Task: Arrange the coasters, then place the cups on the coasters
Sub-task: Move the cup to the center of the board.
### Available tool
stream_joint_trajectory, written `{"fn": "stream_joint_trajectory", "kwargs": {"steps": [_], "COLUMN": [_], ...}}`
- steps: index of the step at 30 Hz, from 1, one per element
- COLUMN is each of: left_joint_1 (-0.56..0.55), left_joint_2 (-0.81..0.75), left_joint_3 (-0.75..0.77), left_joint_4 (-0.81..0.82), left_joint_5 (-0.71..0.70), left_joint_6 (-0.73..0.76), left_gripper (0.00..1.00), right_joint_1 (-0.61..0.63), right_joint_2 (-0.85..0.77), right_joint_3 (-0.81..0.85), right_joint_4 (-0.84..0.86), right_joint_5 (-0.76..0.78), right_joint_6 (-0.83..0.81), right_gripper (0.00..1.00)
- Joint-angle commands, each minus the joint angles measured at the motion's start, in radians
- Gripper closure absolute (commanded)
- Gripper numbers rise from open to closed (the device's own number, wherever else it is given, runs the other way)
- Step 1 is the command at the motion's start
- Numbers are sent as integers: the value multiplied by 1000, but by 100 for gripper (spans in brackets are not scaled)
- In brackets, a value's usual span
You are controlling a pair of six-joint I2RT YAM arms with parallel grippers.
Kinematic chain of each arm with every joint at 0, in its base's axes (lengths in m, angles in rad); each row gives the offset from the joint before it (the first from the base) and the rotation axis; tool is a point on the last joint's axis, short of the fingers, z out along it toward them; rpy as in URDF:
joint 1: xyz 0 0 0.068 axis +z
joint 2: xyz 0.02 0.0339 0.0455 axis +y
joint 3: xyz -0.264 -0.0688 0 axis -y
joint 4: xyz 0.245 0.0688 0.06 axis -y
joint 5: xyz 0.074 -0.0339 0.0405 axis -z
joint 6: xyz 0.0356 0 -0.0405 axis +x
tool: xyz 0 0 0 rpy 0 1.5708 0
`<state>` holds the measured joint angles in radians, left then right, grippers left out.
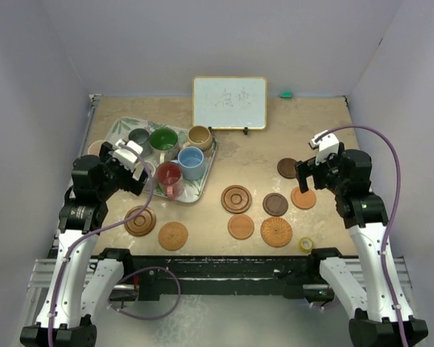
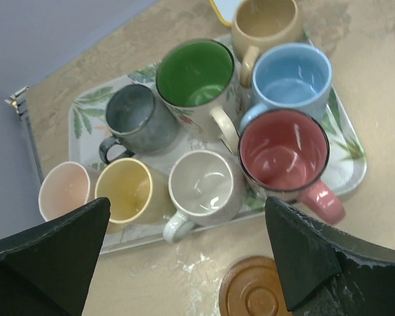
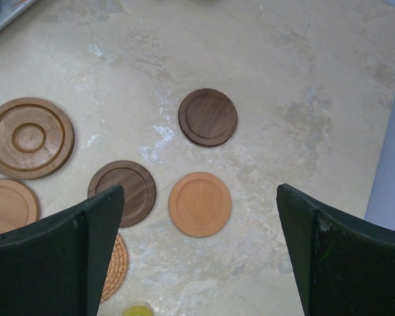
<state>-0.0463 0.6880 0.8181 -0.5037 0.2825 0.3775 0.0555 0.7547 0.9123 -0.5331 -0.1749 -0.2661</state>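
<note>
Several cups stand on a leaf-patterned tray (image 1: 205, 176): grey (image 2: 137, 118), green (image 2: 196, 74), tan (image 2: 266, 20), blue (image 2: 292, 74), red (image 2: 284, 148), white (image 2: 204, 184) and yellow (image 2: 125, 191). A pink cup (image 2: 66, 191) is at the tray's left edge. Several coasters lie on the table: a ringed one (image 1: 140, 221), a woven one (image 1: 173, 236), and a cluster to the right around a ringed one (image 1: 236, 199). My left gripper (image 1: 139, 173) hangs open over the tray's near edge. My right gripper (image 1: 309, 176) hangs open above an orange coaster (image 3: 199, 204), to the right of two dark brown coasters (image 3: 208, 116) (image 3: 123, 191).
A small whiteboard (image 1: 230, 103) stands at the back of the table. A yellow tape roll (image 1: 306, 244) lies near the front edge, right of a woven coaster (image 1: 276, 231). A small green object (image 1: 286, 94) sits by the back wall. Walls close in on both sides.
</note>
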Motion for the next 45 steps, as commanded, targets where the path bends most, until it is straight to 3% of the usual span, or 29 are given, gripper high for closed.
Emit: {"fn": "stream_joint_trajectory", "kwargs": {"steps": [1, 7, 18, 25, 34, 41, 45], "left_joint_1": [0, 0, 0, 0, 0, 0, 0], "left_joint_2": [-9, -19, -101, -22, 10, -18, -7], "left_joint_3": [-1, 8, -52, -55, -118, -192, -194], "left_joint_4": [-128, -347, -526, -546, -454, -376, -354], "left_joint_5": [81, 133, 217, 217, 203, 182, 174], "left_joint_6": [179, 345, 627, 671, 680, 627, 621], "left_gripper": [2, 3, 2, 2, 3, 4, 4], "right_joint_1": [-5, -5, -5, -5, 3, 190, 244], "right_joint_2": [-21, -18, -32, -22, 36, 149, 261], "right_joint_3": [-11, -6, -19, -20, -9, 8, 20], "right_joint_4": [27, 12, -2, -17, -16, 35, 94], "right_joint_5": [-23, -55, -115, -182, -166, -23, -44], "right_joint_6": [-19, -13, -31, -64, -95, -154, -128], "right_gripper": [0, 0, 0, 0, 0, 0, 0]}}
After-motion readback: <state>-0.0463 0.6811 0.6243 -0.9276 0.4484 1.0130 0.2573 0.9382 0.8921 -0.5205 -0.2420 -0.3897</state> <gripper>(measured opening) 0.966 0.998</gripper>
